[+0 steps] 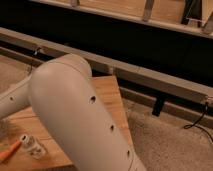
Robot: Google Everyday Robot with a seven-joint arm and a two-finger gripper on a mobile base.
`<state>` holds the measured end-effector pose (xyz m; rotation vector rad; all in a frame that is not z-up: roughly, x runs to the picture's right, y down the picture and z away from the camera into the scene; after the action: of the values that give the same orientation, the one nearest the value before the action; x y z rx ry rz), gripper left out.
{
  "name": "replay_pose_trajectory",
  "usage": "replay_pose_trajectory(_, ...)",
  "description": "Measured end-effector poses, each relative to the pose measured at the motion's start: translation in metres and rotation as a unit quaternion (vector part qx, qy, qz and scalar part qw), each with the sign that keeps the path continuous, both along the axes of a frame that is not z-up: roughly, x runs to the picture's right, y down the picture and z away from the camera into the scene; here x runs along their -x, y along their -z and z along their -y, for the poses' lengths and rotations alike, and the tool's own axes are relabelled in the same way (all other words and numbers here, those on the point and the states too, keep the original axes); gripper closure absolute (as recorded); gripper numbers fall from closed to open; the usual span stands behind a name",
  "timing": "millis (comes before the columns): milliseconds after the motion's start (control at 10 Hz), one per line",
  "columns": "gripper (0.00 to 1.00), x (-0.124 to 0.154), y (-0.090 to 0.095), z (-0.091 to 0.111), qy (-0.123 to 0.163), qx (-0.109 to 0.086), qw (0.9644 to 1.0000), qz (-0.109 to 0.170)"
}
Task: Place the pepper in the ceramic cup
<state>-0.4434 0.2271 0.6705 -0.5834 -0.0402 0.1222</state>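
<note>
Pepper (7,151): flat on desk (107,95), lower left, beside capped jar (31,146); not yet lifted.
Ceramic cup: unseen.
Arm (75,115): elbow foremost, likely reaching left.
Pincer: hidden beyond the arm; state cannot be told.

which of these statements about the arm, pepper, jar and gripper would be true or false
1. The robot arm blocks much of the wooden table. True.
2. The pepper lies inside a cup. False: it lies on the table at the lower left edge of the view.
3. A clear jar with a white cap sits near the pepper. True.
4. The gripper is clamped on the pepper. False: the gripper is out of view, and nothing holds the pepper.
</note>
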Motion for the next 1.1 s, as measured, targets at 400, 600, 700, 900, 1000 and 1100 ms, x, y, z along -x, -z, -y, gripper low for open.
replay_pose_trajectory(400, 0.35, 0.012, -0.021, -0.01, 0.043, -0.036, 0.9984, 0.004)
replay_pose_trajectory(600, 0.35, 0.015, -0.026, -0.012, 0.055, -0.046, 0.9974, 0.006)
replay_pose_trajectory(700, 0.35, 0.014, -0.027, -0.012, 0.055, -0.046, 0.9974, 0.005)
replay_pose_trajectory(900, 0.35, 0.013, -0.027, -0.011, 0.054, -0.046, 0.9975, 0.004)
replay_pose_trajectory(1000, 0.35, 0.014, -0.027, -0.012, 0.055, -0.046, 0.9974, 0.005)
replay_pose_trajectory(1100, 0.35, 0.014, -0.027, -0.012, 0.055, -0.046, 0.9974, 0.005)
